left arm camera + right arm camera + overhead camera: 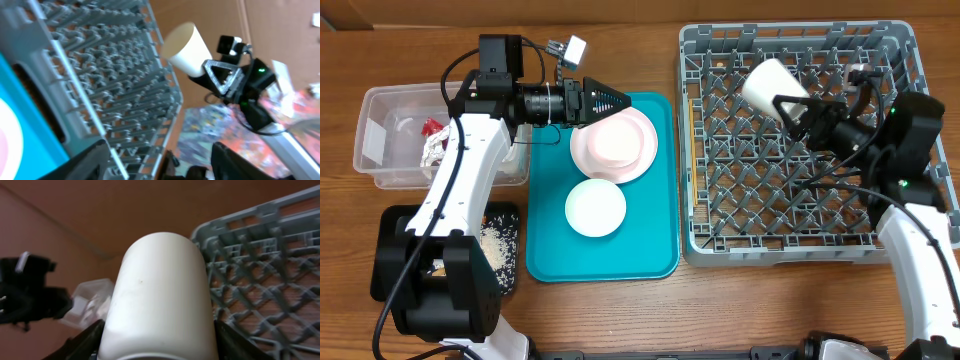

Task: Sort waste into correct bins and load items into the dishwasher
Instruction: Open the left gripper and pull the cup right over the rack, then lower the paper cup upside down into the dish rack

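My right gripper (790, 108) is shut on a white cup (772, 85), held tilted above the far left part of the grey dish rack (692, 150). In the right wrist view the cup (160, 300) fills the space between the fingers (85, 342). My left gripper (615, 100) hovers open over the far edge of a pink plate (588, 152) that carries a bowl (617, 140). Nothing is between its fingers (85, 160). A second white bowl (595, 207) lies nearer on the teal tray. The left wrist view looks across the rack (115, 75) at the cup (187, 47).
The teal tray (550, 250) lies between the rack and the bins. At far left a clear tub (370, 130) holds a red wrapper (432, 128) and white napkins (435, 150). A black tray (392, 235) in front of it has pale grains (500, 245).
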`<state>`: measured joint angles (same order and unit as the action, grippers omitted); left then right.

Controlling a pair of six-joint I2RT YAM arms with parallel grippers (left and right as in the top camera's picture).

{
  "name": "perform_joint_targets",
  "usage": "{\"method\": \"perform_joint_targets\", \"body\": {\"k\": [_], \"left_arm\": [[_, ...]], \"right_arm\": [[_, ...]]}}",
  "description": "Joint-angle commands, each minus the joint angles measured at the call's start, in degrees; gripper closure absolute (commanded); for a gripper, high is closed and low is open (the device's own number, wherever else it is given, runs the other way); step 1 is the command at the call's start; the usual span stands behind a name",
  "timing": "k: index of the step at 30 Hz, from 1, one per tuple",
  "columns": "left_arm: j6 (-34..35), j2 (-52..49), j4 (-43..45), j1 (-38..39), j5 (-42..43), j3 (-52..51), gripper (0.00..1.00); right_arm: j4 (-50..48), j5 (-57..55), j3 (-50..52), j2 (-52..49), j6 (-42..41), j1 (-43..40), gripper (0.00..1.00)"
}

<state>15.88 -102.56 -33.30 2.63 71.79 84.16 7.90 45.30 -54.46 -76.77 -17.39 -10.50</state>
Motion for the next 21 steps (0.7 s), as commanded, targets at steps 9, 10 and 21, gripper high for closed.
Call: {"method": "perform_joint_targets", "body": {"k": [9, 10, 21], "left_arm": [[-1.1, -0.5, -1.0, 0.3, -15.0, 1.1, 0.00], [-1.1, -0.5, -1.2, 0.3, -16.1, 1.1, 0.00], [-1.1, -0.5, -2.8, 0.4, -36.3, 1.1, 0.00]], "right_arm": [[30.8, -25.2, -26.5, 0.2, 10.2, 1.7, 0.62], [33.3, -27.4, -27.9, 0.2, 10.2, 2.0, 0.62], [47.7, -40.2, -32.7, -0.5, 9.5, 7.5, 0.61]]}}
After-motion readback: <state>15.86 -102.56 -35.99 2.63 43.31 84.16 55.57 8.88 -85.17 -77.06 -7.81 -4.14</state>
